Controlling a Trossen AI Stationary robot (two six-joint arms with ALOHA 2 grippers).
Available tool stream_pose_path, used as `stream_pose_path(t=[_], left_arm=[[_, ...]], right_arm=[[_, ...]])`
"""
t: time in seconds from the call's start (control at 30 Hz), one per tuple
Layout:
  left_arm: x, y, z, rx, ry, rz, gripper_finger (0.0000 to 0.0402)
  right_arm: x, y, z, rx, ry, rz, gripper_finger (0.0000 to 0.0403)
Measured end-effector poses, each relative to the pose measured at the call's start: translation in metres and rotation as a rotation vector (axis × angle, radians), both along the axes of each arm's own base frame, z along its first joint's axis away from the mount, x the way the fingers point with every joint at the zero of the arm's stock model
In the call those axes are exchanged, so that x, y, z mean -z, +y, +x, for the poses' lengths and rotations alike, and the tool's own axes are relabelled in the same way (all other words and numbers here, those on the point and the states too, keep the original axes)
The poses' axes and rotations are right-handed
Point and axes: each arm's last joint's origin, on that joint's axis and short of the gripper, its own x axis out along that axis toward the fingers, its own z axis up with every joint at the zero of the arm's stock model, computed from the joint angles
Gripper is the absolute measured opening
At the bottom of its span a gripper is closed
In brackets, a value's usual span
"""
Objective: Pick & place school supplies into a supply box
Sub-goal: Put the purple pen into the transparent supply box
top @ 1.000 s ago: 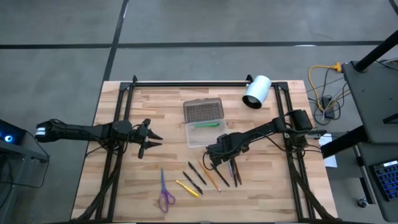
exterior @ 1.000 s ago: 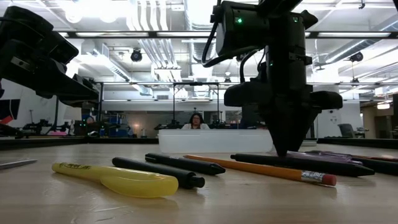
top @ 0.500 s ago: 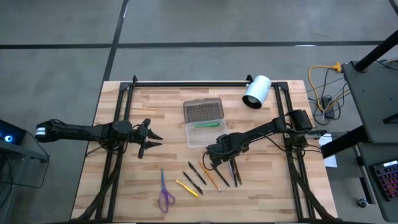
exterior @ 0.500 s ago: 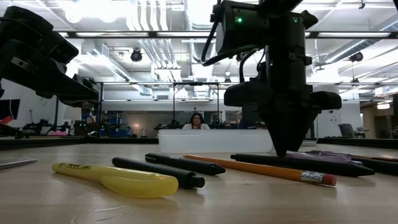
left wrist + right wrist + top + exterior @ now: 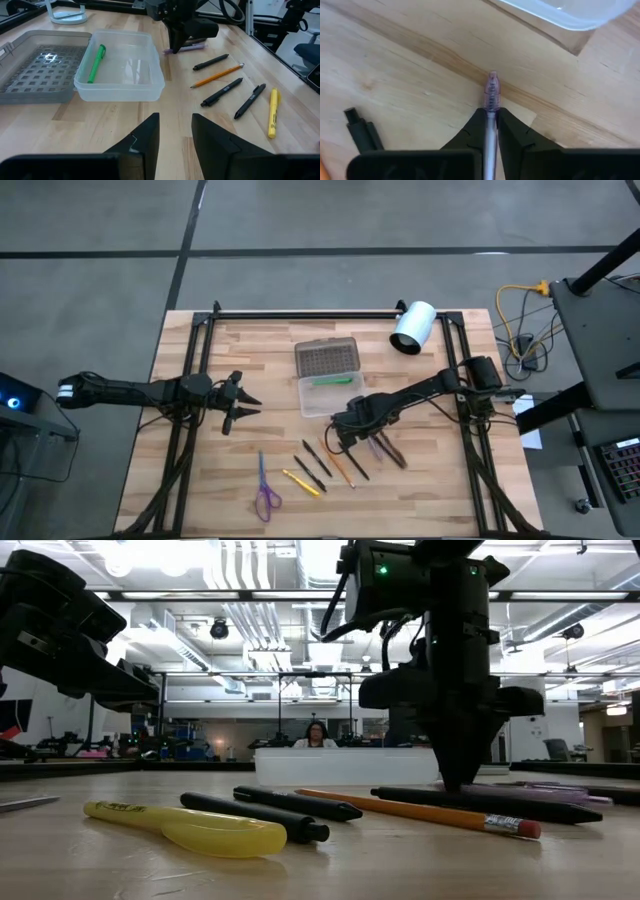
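The supply box [image 5: 330, 396] is a clear case near the table's middle. Its grey lid [image 5: 327, 357] lies open on the far side, and one green pen [image 5: 335, 380] lies inside. My right gripper [image 5: 352, 436] stands just near of the box, pointing down, shut on a purple pen [image 5: 388, 451]. Black pens [image 5: 312, 464], an orange pencil [image 5: 340, 463], a yellow pen [image 5: 300, 482] and purple scissors [image 5: 265, 491] lie flat on the wood to its left. My left gripper [image 5: 243, 402] hovers open over the table's left part. My right gripper pinches the purple pen between its two fingers near its tip end [image 5: 490, 102], coming from above and pointing down. The tip [image 5: 492, 80] sticks out past the fingers. The rest of the pen [image 5: 555, 794] runs level, low over the table; whether it rests there I cannot tell.
A white cylinder [image 5: 412, 327] lies at the far right corner, beside the black frame rail [image 5: 300, 313]. Bare wood lies between my left gripper and the box [image 5: 120, 75]. A person [image 5: 315, 734] sits in the room beyond the table.
The purple pen has turned about on the table. Its free end has swung toward the right edge, and its gripped end has stayed under my right gripper. My right gripper has closed in the same place.
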Motion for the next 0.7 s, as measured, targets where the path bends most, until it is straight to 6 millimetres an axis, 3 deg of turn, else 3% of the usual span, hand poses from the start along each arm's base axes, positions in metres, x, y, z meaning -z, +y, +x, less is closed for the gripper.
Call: stream_pose_path(t=[0.37, 0.7], left_arm=[[0.0, 0.0, 0.0, 0.0, 0.0, 0.0, 0.0099], [0.0, 0.0, 0.0, 0.0, 0.0, 0.0, 0.0099]], right_arm=[[-0.013, 0.003, 0.021, -0.103, -0.147, -0.009, 0.0015], [-0.046, 0.016, 0.041, -0.303, -0.287, -0.111, 0.0014]])
